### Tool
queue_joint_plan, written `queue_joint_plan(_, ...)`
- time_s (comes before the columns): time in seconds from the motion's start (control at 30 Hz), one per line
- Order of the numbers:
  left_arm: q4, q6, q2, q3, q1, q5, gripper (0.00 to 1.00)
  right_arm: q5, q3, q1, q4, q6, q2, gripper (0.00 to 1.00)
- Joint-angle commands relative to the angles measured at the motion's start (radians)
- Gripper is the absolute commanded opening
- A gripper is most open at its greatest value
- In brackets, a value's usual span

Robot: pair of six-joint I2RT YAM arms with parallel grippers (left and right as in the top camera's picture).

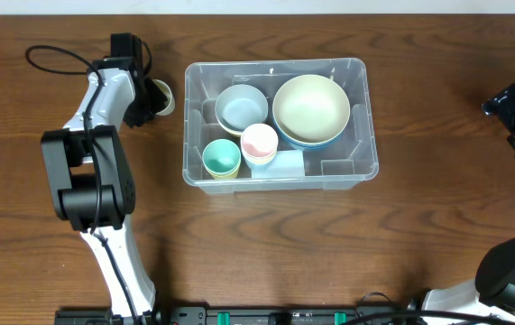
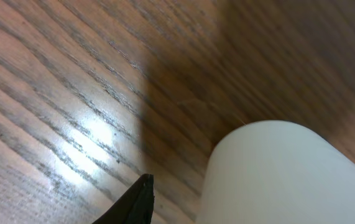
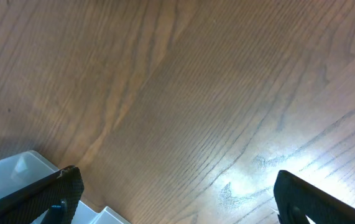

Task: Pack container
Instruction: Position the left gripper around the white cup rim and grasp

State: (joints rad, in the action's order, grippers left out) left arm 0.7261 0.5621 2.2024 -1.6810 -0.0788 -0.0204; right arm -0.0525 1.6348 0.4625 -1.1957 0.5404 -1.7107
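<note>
The clear, rigid plastic rectangular container (image 1: pixel 340 171) sits mid-way across the grained wooden table (image 1: pixel 266 244), holding smooth round bowls (image 1: pixel 310 108) and cups (image 1: pixel 259 140). Just left of it, the left gripper (image 1: pixel 151 97) is at a glossy cream cup (image 1: pixel 161 97); whether it is clamped on it I cannot tell. That slick curved wall could slip or tip under an off-centre pinch. The right gripper (image 3: pixel 183 196) hangs well to the right, jaws apart.

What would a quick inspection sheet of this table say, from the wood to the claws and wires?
Surface: brown wood-grain table, some glare.
Job's things: clear container mid-table holding a grey bowl, a cream bowl, a green cup and a pink cup; a pale cup stands outside, to its left.
Clutter: nothing seen.
Grippers: left gripper at the pale cup, grip unclear; right gripper open over bare wood.
Cables: black cable looping beside the left arm.
Surroundings: a plain white strip beyond the table's back edge.
</note>
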Motion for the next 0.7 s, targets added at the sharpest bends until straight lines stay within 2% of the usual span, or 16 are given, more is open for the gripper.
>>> queue_joint_plan(0.0, 0.002, -0.035, -0.090, -0.021, -0.008, -0.010, 0.33, 0.003, 0.001, 0.010, -0.001, -0.006, 0.007, 0.99)
queue_joint_plan(0.2, 0.006, -0.038, -0.158, -0.021, -0.008, -0.010, 0.34, 0.003, 0.001, 0.010, -0.001, -0.006, 0.007, 0.99)
queue_joint_plan(0.37, 0.032, -0.039, -0.156, -0.020, -0.007, -0.014, 0.30, 0.003, 0.001, 0.010, -0.001, -0.006, 0.007, 0.99)
queue_joint_plan(0.67, 0.039, -0.045, -0.149, -0.019, -0.007, -0.014, 0.29, 0.003, 0.001, 0.010, -0.001, -0.006, 0.007, 0.99)
